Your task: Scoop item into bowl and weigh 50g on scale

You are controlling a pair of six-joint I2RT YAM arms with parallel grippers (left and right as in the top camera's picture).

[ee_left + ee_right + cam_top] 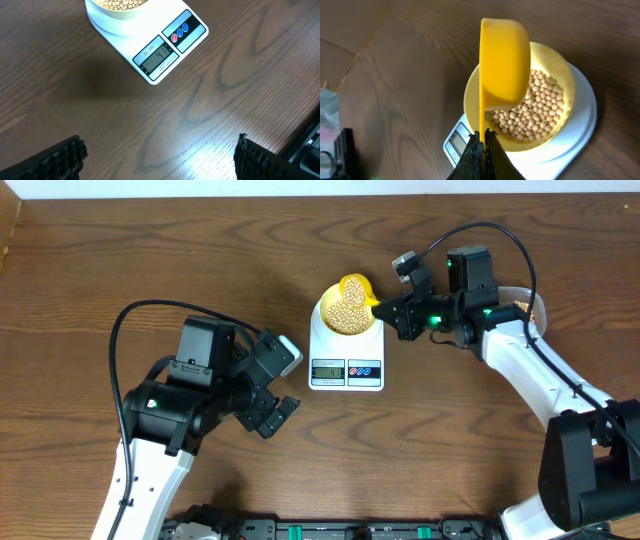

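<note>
The pale-yellow bowl (345, 317) stands on the white scale (346, 362), holding a heap of tan beans (347, 320). My right gripper (385, 310) is shut on the thin handle of a bright yellow scoop (357, 287). In the right wrist view the scoop (502, 65) is held upright over the bowl (559, 70) and beans (535, 112), with my right gripper (484, 139) clamped on its handle. My left gripper (288, 385) hangs open over bare wood to the left of the scale. The left wrist view shows its pads (65, 160) wide apart, with the scale (192, 35) beyond them.
A clear tub (533, 307) with more beans sits at the right, mostly hidden behind my right arm. A black cable (150, 307) loops over the left arm. Dark rail hardware (330, 530) runs along the table's front edge.
</note>
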